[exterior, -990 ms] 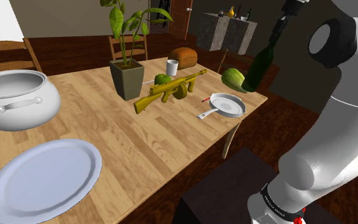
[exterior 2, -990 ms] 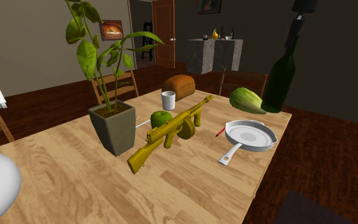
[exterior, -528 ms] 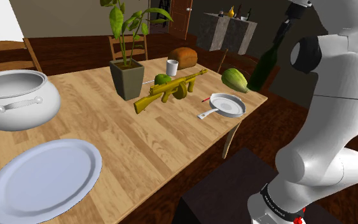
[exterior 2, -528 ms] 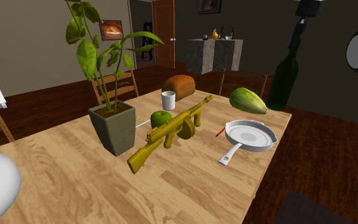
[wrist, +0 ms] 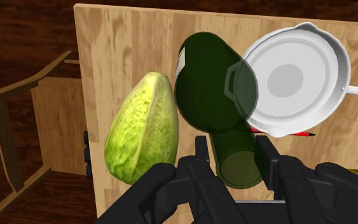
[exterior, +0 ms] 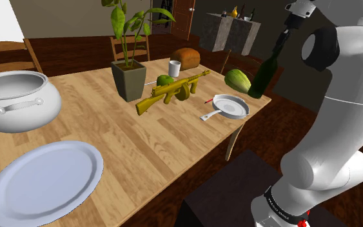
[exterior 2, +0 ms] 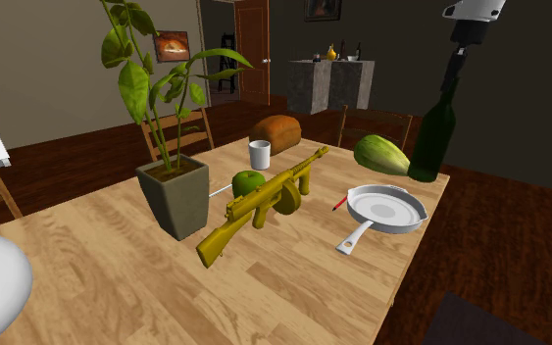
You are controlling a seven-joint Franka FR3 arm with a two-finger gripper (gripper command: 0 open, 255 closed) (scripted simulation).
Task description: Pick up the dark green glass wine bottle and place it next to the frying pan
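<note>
The dark green wine bottle stands upright, its neck clasped by my black gripper, which is shut on it. Its base is low over the table's far corner in the shoulder view, beside a green vegetable. I cannot tell whether it touches the wood. The white frying pan lies just in front of the bottle, close to the table edge.
On the wooden table lie a yellow toy gun, a green apple, a potted plant, a white cup and a bread loaf. A white pot and plate sit nearer. A chair stands past the corner.
The bottle has come down toward the table corner, still held by its neck. The arm's upper links have shifted around it.
</note>
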